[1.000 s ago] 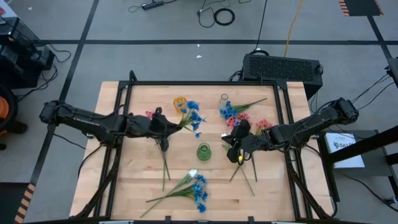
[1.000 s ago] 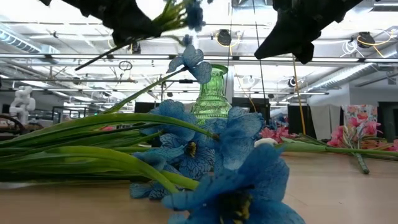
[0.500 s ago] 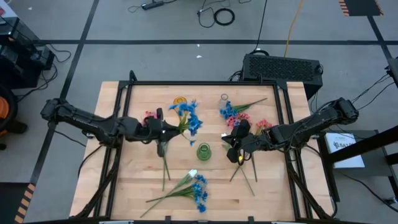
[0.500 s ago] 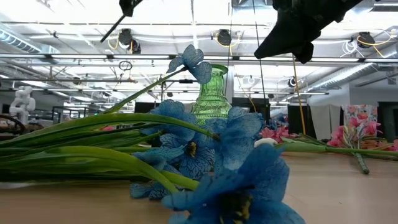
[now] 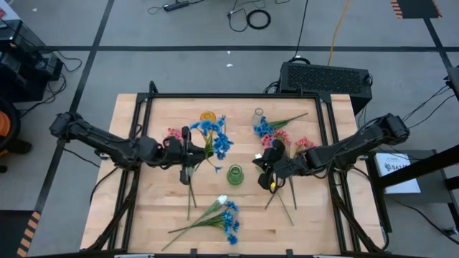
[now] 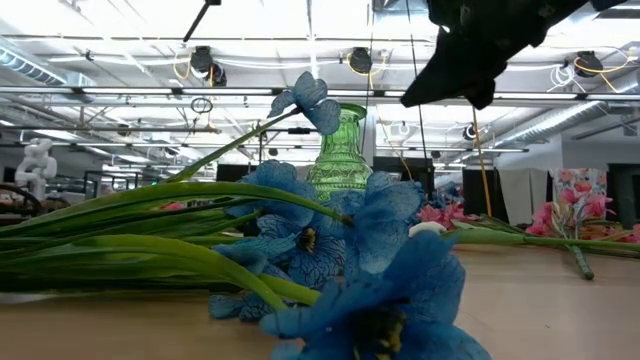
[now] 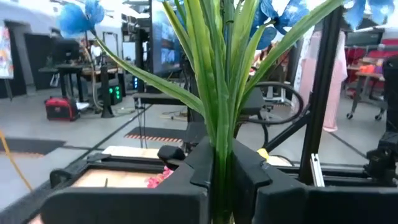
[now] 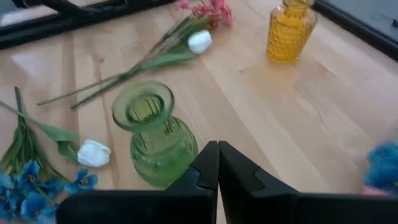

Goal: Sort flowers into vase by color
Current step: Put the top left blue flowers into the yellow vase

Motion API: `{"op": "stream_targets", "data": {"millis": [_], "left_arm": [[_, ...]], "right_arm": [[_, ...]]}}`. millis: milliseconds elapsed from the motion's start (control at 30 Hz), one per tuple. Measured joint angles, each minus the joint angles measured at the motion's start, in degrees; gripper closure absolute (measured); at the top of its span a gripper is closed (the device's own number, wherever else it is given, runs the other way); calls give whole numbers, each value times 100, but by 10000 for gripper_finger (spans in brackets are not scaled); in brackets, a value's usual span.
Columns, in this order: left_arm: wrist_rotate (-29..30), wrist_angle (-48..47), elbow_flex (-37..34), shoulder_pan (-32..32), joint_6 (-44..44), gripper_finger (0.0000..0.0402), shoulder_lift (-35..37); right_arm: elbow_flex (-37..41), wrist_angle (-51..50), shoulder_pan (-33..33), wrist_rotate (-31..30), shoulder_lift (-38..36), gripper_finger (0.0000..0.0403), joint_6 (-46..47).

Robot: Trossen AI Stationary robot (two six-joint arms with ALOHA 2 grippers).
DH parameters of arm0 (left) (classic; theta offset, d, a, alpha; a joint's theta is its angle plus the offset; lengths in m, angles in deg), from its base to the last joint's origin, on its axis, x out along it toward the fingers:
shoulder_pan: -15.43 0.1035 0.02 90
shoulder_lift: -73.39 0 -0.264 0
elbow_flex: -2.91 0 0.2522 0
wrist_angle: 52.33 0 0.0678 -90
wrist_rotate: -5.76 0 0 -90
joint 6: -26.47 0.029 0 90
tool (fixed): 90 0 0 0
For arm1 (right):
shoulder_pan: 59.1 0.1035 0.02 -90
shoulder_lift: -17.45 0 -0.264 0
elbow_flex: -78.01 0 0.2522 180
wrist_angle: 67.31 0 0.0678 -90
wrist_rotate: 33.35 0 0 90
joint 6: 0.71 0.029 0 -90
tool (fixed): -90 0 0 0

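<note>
- One blue sprig (image 5: 212,136) has changed most: a second ago it lay out sideways from the left gripper (image 5: 188,149); now it stands almost upright in it, blooms topmost, near the table's centre.
- The left gripper's fingers (image 7: 200,163) are clamped on the bunched green stems, as the left wrist view shows plainly.
- The left arm has risen, carrying the sprig off the yellow vase (image 5: 207,117), which stands at about twelve o'clock from it.
- By my reading, turning the stems downward readies the sprig for a vase mouth; none of the three vases holds a flower yet.
- The right gripper (image 5: 271,163), pinched closed on nothing, still hovers at the green vase's three o'clock side.
- Still to sort: a blue-and-white bunch (image 5: 224,212) at six o'clock of the green vase, a blue-and-pink bunch (image 5: 267,129) beside the clear vase (image 5: 258,112) at one o'clock, more pink blooms (image 5: 304,144) at three o'clock, and a pink sprig (image 5: 172,133) under the left arm.
- The wooden table (image 5: 143,208) is pale, smooth butcher-block inside a black frame (image 5: 237,96).
- Beyond it lies grey floor with cables (image 5: 251,16) and a black box (image 5: 326,76) at twelve o'clock; the low view shows a ceiling of lights and pipes.
</note>
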Motion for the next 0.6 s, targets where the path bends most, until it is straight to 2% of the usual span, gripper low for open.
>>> {"op": "stream_targets", "data": {"millis": [100, 267, 600], "left_arm": [[19, 97, 0, 0, -73, 372, -66], [24, 367, 0, 25, 344, 372, -63], [-32, 960, 0, 341, 925, 372, -63]], "right_arm": [[2, 128, -1, -1, 31, 403, -170], [2, 687, -7, -36, 34, 403, -694], [2, 3016, -200, 2, 30, 403, -2363]]}}
